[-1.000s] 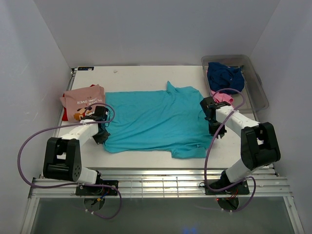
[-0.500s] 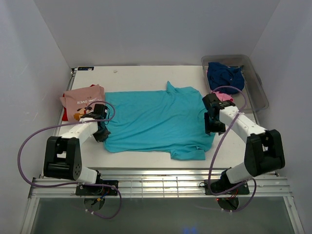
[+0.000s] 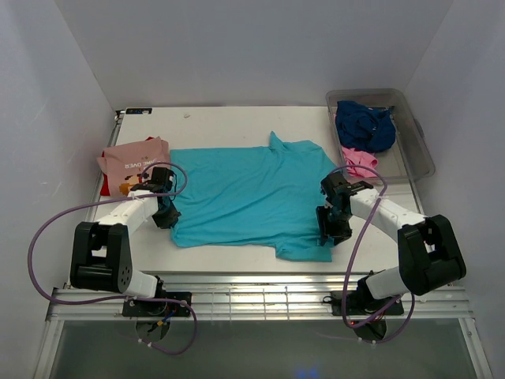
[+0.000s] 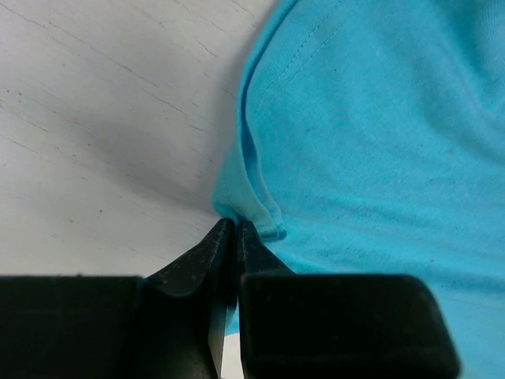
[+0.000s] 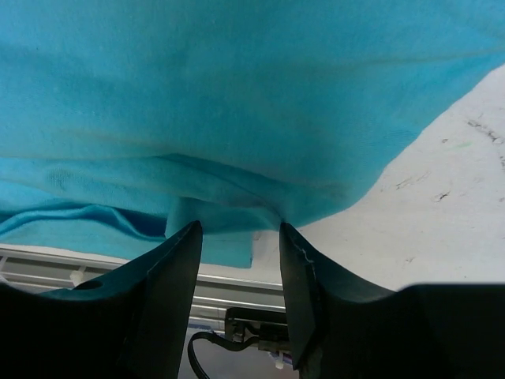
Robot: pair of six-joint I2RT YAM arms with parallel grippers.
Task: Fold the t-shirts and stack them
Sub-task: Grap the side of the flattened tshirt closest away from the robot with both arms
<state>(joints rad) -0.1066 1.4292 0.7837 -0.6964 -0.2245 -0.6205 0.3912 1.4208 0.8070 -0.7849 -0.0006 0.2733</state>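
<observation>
Two pincers work the turquoise shirt (image 3: 245, 197). The left gripper (image 4: 235, 225) is a sliver apart at the hem corner; I cannot tell if it pinches cloth. The right gripper (image 5: 239, 229) gapes empty over a folded edge. The shirt lies lengthwise left to right, hem left. White lettering on the pink shirt (image 3: 134, 162) is too small to read.

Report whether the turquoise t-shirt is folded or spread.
Spread: the plain turquoise cloth t-shirt lies flat across the white table, only its near-right corner rumpled.
</observation>
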